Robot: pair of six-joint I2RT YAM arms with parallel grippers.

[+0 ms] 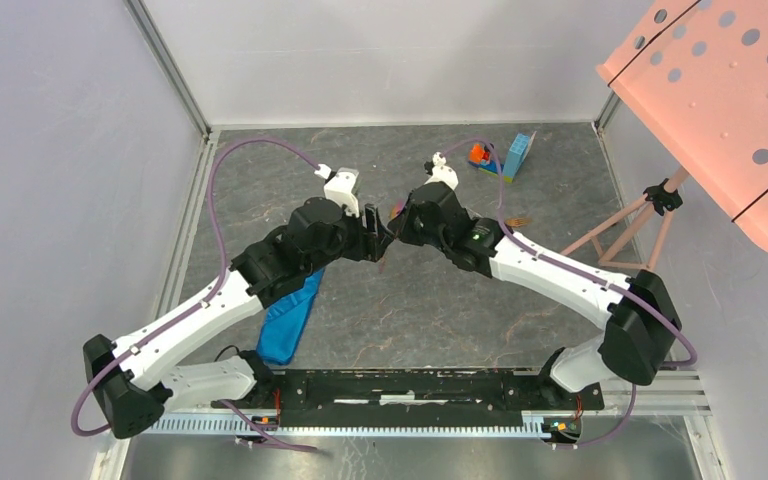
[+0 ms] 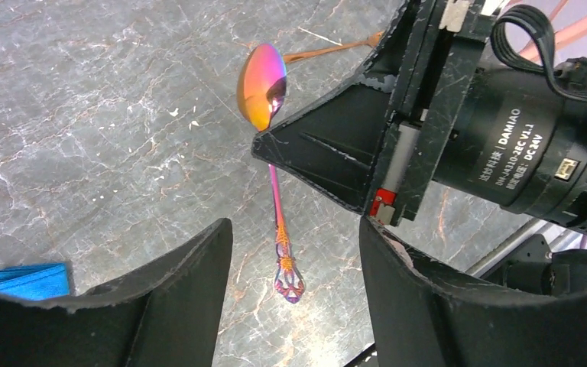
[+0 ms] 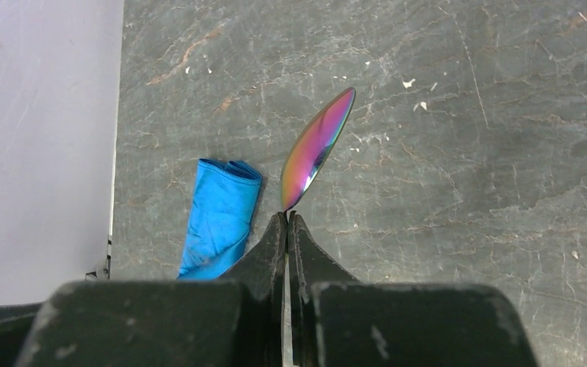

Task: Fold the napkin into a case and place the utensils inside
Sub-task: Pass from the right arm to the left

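Inspecting the middle of the grey marbled worktop, you will find both arms meeting tip to tip above it. You may record that the right jaws are closed tight on the neck of a slender metal spoon with a rainbow-sheened bowl, pinching it just below that bowl. The spoon is held off the worktop, and its ornate handle runs from the right jaws toward the left jaws. The left jaws are open: the two black fingers stand well apart on either side of the handle's end, and neither touches it. The bright blue cloth case, folded into a narrow oblong, lies flat on the worktop close to the left wall. In the top view it sits partly under the left forearm, apart from the spoon. A second utensil, thin and copper-gold, lies on the worktop behind the right jaws, its tined head showing beside the right arm in the top view. You can also note a light-blue and orange toy block piece near the far edge, and a pink perforated board on a stand at the right.
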